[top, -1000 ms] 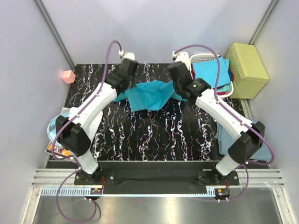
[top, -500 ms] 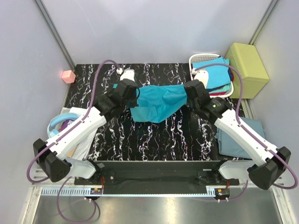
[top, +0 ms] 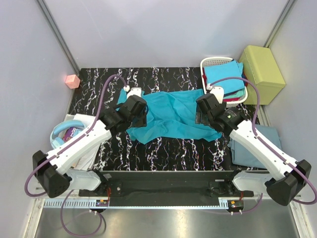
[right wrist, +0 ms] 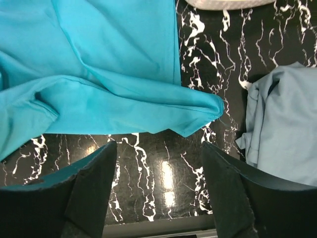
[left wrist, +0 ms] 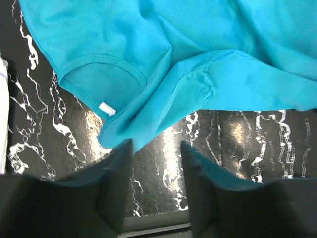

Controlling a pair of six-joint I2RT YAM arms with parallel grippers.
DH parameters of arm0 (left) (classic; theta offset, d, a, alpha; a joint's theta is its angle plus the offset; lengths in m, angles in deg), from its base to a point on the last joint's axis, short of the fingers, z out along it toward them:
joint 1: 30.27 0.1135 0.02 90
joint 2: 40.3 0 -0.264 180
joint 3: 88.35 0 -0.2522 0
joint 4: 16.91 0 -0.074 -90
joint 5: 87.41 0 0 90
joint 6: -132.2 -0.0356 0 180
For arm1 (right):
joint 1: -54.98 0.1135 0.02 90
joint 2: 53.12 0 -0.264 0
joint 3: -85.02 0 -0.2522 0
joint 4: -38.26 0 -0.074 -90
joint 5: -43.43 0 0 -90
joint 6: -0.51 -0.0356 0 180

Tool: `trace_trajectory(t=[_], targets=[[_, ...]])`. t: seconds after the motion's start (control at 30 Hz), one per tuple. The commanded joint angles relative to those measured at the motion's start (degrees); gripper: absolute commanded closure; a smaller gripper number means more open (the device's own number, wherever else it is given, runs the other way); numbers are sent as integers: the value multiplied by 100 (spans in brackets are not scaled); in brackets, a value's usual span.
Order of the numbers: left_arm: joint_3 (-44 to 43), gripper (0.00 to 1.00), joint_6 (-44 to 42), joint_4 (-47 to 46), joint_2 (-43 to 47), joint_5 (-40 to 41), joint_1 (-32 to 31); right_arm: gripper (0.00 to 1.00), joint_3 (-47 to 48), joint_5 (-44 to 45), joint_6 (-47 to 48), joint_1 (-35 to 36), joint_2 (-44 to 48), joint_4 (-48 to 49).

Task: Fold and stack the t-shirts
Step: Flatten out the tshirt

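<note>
A large teal t-shirt (top: 173, 116) lies loosely spread and wrinkled across the middle of the black marbled table (top: 163, 148). In the left wrist view its collar with a white label (left wrist: 105, 108) faces up. My left gripper (top: 139, 114) (left wrist: 156, 147) stands open at the shirt's left end; the fingertips hover well above the shirt, and nothing is between the jaws. My right gripper (top: 201, 114) (right wrist: 158, 148) is open wide just short of the shirt's right edge (right wrist: 198, 111). A folded dusty grey-blue t-shirt (top: 257, 146) (right wrist: 285, 134) lies at the table's right side.
A white slatted basket (top: 212, 61) at the back right holds bright blue (top: 223, 77) and red (top: 234, 98) shirts. A yellow-green padded box (top: 261, 67) stands right of it. A pink cube (top: 73, 81) sits off the back left corner. Light-blue headphones (top: 60, 132) and papers lie at left.
Both grippers have opened and let go of the teal t-shirt, which hung stretched between them and now lies on the table. Both arms have drawn back toward the near side.
</note>
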Motion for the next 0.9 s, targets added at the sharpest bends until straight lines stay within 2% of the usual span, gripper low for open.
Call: trace_trajectory(t=[0.0,0.13,0.23,0.33,0.53,0.87], targets=[[-478,43,-40,83,290,396,-35,23,614,201,264,-3,-26,69],[-901,37,-277,57,36,485,-44,22,1028,88,546,-12,-343,228],[-937,37,-278,-127,-351,231,-62,22,1108,-158,546,-3,-483,360],[-691,39,-190,-549,-799,-147,-211,22,1029,-308,511,-3,-528,404],[-471,52,13,-1226,-1731,-456,-501,22,809,-282,607,-3,-370,404],[-436,55,92,-1587,-2513,-561,-528,22,414,-150,616,-3,61,238]])
